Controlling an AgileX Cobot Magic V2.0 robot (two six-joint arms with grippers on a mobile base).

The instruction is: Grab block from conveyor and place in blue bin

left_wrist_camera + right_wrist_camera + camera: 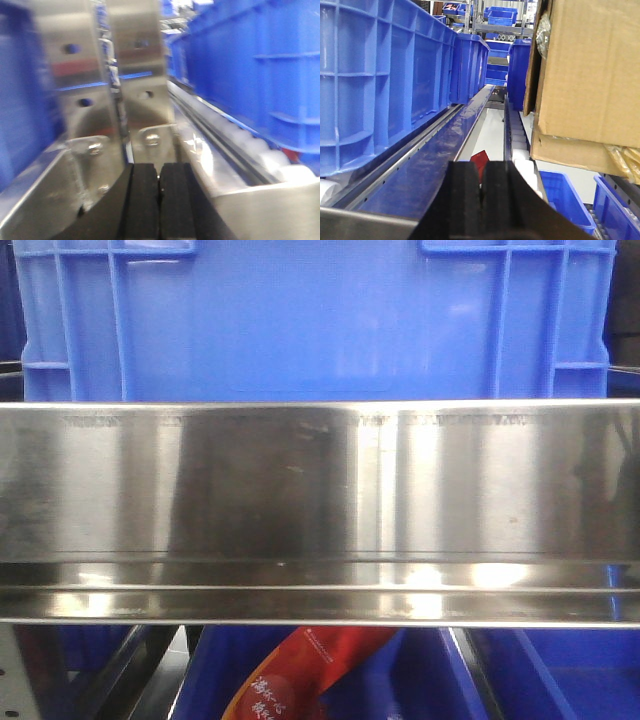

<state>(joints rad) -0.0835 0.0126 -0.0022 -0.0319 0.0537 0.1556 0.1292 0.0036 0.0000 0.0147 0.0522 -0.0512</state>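
1. Both grippers come first: the left gripper (pixel 160 200) shows 2 black foam pads pressed flat together with nothing between them, and the right gripper (pixel 481 200) has its black pads drawn to a thin slit, also holding nothing.
2. Neither a block nor the grey-green belt appears in any view, so where the block lies cannot be told; locating it is the first job.
3. Largest in sight is the big blue ribbed plastic crate (pixel 310 320) filling the top of the front view, behind a broad brushed stainless-steel rail (pixel 320 500).
4. Beside the right gripper run a row of tall blue plastic bins (pixel 380 85) on a roller track, with a brown cardboard carton (pixel 590 70) close on the other side.
5. A small red tag or packet (pixel 480 162) sits just beyond the right pads; what it is cannot be told.
6. Judgement: both arms sit low among shelving, so lift clear, open the jaws wide before any approach, and keep away from the carton.
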